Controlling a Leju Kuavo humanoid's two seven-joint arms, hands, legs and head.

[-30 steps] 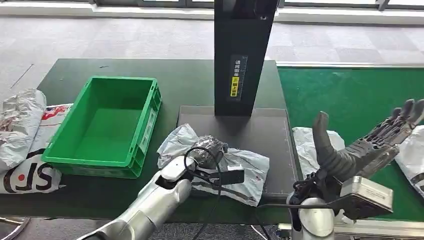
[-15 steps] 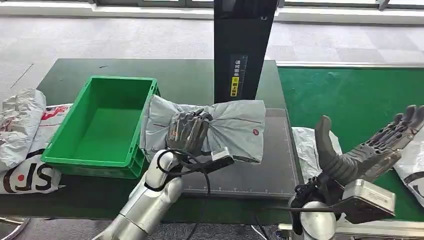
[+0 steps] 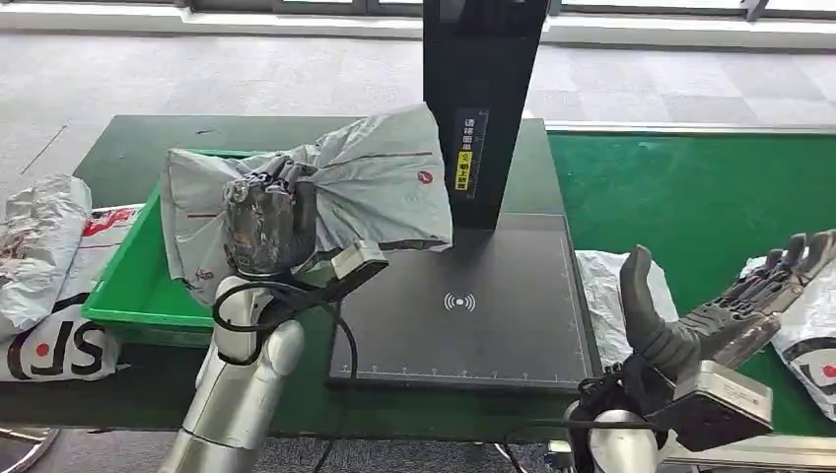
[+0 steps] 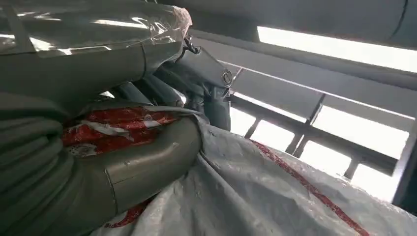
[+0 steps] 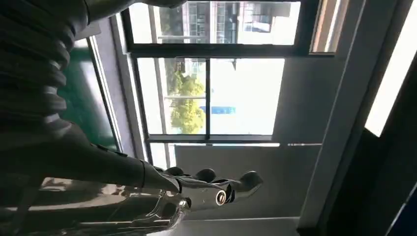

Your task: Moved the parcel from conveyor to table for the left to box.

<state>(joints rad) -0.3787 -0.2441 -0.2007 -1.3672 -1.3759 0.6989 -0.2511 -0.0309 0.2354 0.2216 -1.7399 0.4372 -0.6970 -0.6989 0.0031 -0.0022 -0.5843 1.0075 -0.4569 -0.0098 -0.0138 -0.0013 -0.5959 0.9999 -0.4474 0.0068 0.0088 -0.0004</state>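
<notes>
The left hand (image 3: 268, 225) grips the grey parcel (image 3: 365, 182) and holds it in the air over the near-right edge of the green box (image 3: 123, 296) — the right hand (image 3: 725, 310) hovers empty, fingers spread, above the conveyor (image 3: 690, 192).

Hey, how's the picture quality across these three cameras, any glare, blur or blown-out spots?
Head view: evenly daylit and sharp, with soft sheen on the grey parcel that the left hand grips. Left wrist view: bright window panes are blown out; the parcel's plastic catches glare. Right wrist view: backlit by windows, leaving the right hand dim against them.
</notes>
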